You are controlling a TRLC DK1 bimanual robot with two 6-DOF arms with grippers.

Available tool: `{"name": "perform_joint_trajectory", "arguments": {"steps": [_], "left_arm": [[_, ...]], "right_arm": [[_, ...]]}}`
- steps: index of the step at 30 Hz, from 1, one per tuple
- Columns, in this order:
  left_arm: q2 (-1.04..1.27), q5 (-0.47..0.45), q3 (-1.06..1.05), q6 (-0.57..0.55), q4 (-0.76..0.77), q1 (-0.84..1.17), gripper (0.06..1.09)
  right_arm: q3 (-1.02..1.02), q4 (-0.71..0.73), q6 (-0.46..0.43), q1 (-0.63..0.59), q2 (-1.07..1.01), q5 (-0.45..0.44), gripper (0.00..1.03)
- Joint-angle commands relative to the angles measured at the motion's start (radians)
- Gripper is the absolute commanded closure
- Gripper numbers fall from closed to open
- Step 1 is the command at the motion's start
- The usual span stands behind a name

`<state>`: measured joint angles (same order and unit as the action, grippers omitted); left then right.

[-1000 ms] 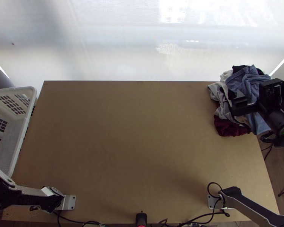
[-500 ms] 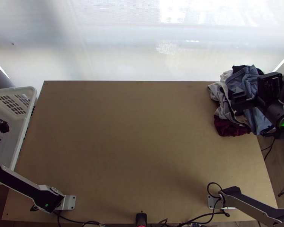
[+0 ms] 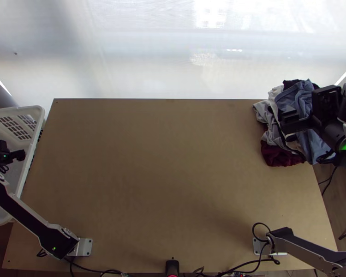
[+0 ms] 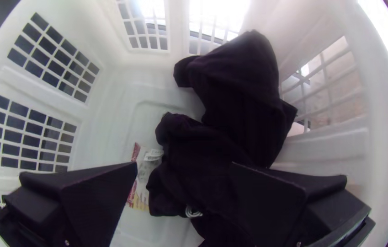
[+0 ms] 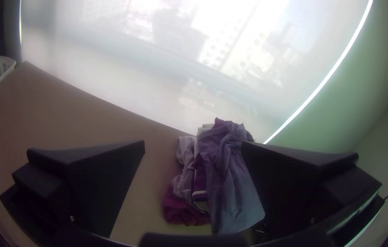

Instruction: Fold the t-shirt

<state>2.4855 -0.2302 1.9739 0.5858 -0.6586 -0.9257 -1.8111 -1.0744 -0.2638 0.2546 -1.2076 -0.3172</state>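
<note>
Cloth point(image 4: 237, 132), black, bunched, likely your t-shirt, lies in the white plastic basket point(image 4: 326, 147). Your nearer, flat-fingered black left end effector point(image 4: 183, 167) hangs spread above, the cloth's long axis pointing away from it.

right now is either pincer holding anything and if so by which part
Nothing is held: the left pincer and right pincer both stand open.
</note>
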Motion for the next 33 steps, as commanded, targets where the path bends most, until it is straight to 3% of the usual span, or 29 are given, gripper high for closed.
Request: {"name": "perform_joint_trajectory", "arguments": {"steps": [1, 18, 21, 27, 29, 32, 33], "left_arm": [[0.147, 0.019, 0.154, 0.016, -0.012, 0.025, 0.10], [0.337, 0.095, 0.301, 0.036, 0.076, 0.093, 0.12], [0.343, 0.101, 0.304, 0.022, 0.136, 0.105, 0.26], [0.345, 0.098, 0.306, -0.032, 0.174, 0.122, 0.74], [0.355, 0.098, 0.306, -0.037, 0.169, 0.123, 0.83], [0.369, 0.097, 0.304, -0.055, 0.163, 0.120, 1.05], [0.372, 0.094, 0.302, -0.053, 0.159, 0.119, 1.05]], "right_arm": [[-0.004, -0.013, -0.008, -0.002, -0.006, 0.000, 0.05], [-0.004, -0.032, -0.012, -0.002, -0.023, 0.000, 0.05], [-0.008, -0.033, -0.020, -0.002, -0.023, 0.000, 0.05], [-0.017, -0.041, -0.020, -0.002, -0.024, 0.000, 0.05], [-0.017, -0.045, -0.020, -0.002, -0.023, 0.000, 0.05], [-0.017, -0.050, -0.020, -0.002, -0.024, 0.000, 0.05], [-0.017, -0.052, -0.022, -0.002, -0.024, 0.000, 0.05]]}}
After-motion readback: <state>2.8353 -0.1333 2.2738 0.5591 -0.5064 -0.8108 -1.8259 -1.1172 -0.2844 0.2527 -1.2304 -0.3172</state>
